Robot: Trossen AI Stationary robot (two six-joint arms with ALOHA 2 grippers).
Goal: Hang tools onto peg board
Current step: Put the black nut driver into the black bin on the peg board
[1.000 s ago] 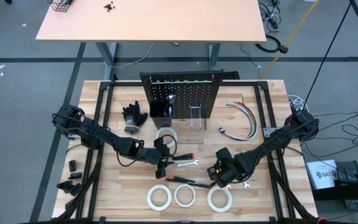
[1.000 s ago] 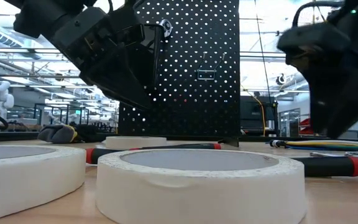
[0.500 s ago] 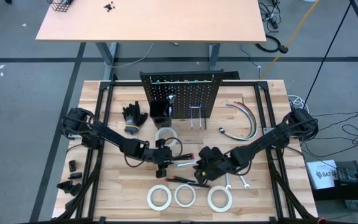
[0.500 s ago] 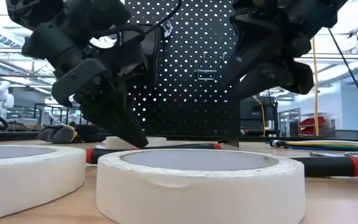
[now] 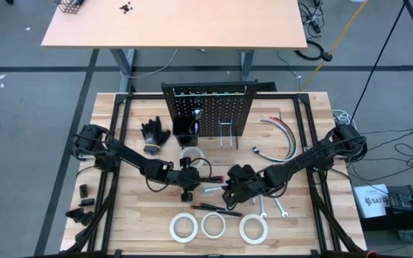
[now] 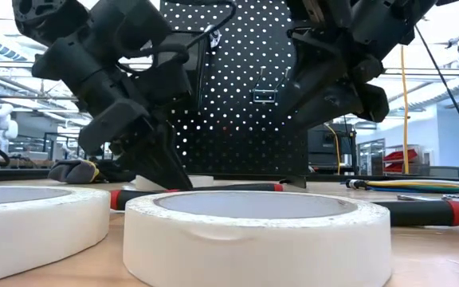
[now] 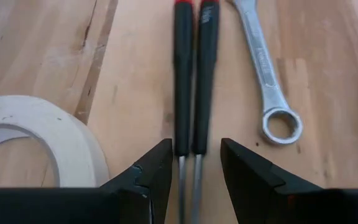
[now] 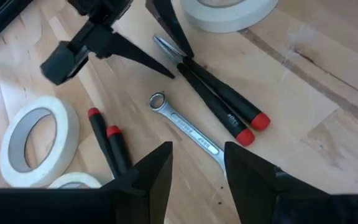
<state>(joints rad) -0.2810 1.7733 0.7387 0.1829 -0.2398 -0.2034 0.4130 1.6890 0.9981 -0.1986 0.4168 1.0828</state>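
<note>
The peg board [image 5: 208,109] stands upright at the back of the wooden desk [image 5: 314,115], with a small black bin [image 5: 185,127] and metal hooks [image 5: 225,133] on its face. Nothing from the desk hangs on it that I can make out; the tools all lie flat in front of it.

Just in front of the board lies one white tape roll [image 5: 192,155], and three more tape rolls [image 5: 211,225] sit in a row at the desk's near edge. Between them a pair of screwdrivers [image 7: 191,81] lies side by side, red caps pointing away from the left hand [image 7: 194,171], with a silver wrench [image 7: 265,68] just beside them. The left hand is low over the desk in front of the board, its fingers apart and straddling the thin shafts of those two screwdrivers without closing on them.

The right hand [image 8: 197,171] hovers close by, just to the right of the left one, fingers apart and holding nothing, above the same wrench. A second pair of screwdrivers [image 8: 107,146] lies nearer the tape row. Black gloves [image 5: 154,135] rest left of the board, multicoloured cables [image 5: 282,137] to its right.
</note>
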